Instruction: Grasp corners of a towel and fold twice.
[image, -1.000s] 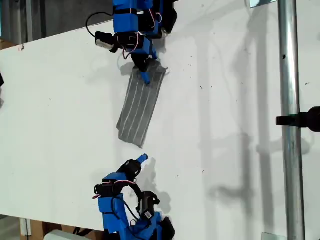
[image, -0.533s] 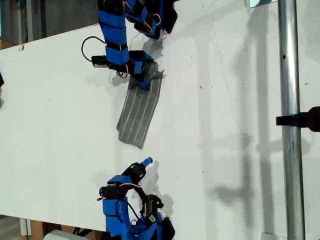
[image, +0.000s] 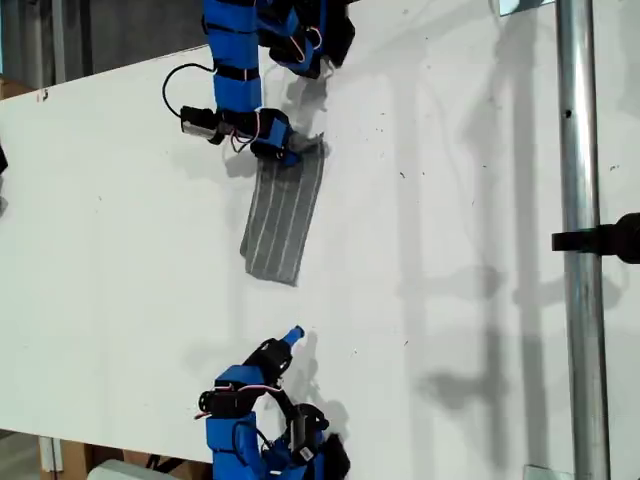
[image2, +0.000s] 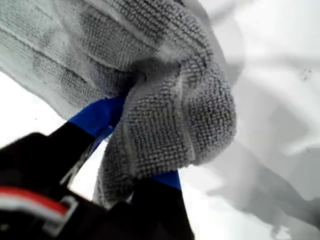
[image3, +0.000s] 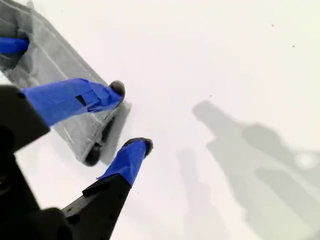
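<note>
The grey striped towel (image: 284, 215) lies on the white table (image: 130, 230) as a narrow folded strip, running from the upper arm toward the lower arm in the exterior view. My first gripper (image: 284, 150) is shut on the strip's far end, where the cloth bunches (image2: 175, 100) between its blue fingers (image2: 97, 117). One corner (image: 320, 141) sticks out beside that grip. My second gripper (image: 293, 335) stands open a little short of the strip's free end (image3: 55, 55). There is nothing between its fingertips (image3: 142, 147).
A metal pole (image: 578, 200) with a black clamp (image: 605, 239) runs down the exterior view's right. The table's edge slants across the exterior view's upper left. Arm bases sit at the exterior view's top and bottom centre.
The first arm has shifted toward the exterior view's left, still holding the towel's end, and the strip has straightened. The second gripper has drawn back slightly from the towel's free end.
</note>
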